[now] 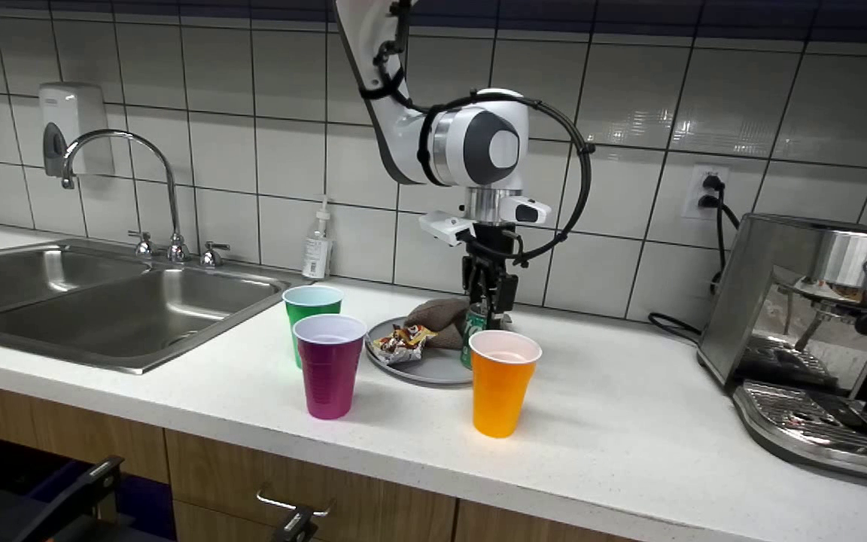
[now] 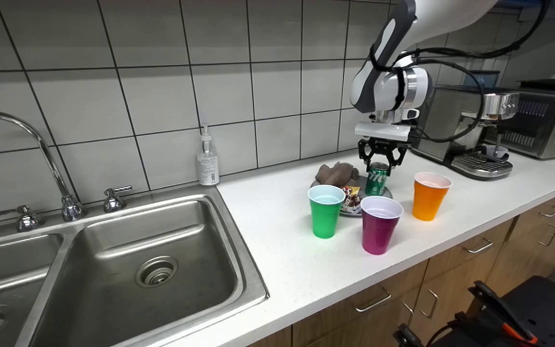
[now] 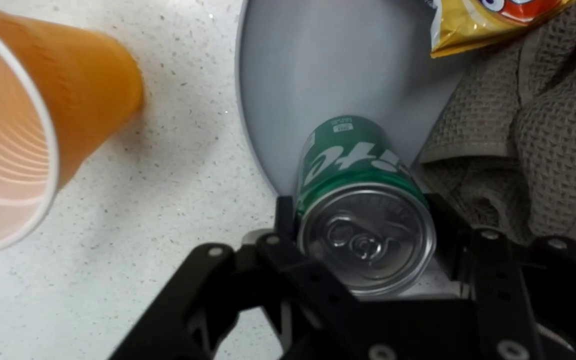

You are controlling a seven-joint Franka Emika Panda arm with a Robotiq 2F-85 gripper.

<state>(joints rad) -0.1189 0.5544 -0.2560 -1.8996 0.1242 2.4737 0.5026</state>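
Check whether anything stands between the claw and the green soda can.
Nothing visible does: the claw has its fingers against both sides of the green soda can. The brown cloth lies close beside one finger, outside the grip; the orange plastic cup stands apart.

Gripper (image 2: pixel 378 168) downward beneath bent arm (image 2: pixel 384 91)

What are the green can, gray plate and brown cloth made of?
Green can: likely aluminum, glossy paint, bare shiny rim and tab.
Gray plate: smooth, low sheen; plastic or ceramic, can't tell.
Brown cloth: woven fabric, matte; coarse weave, soft folds.
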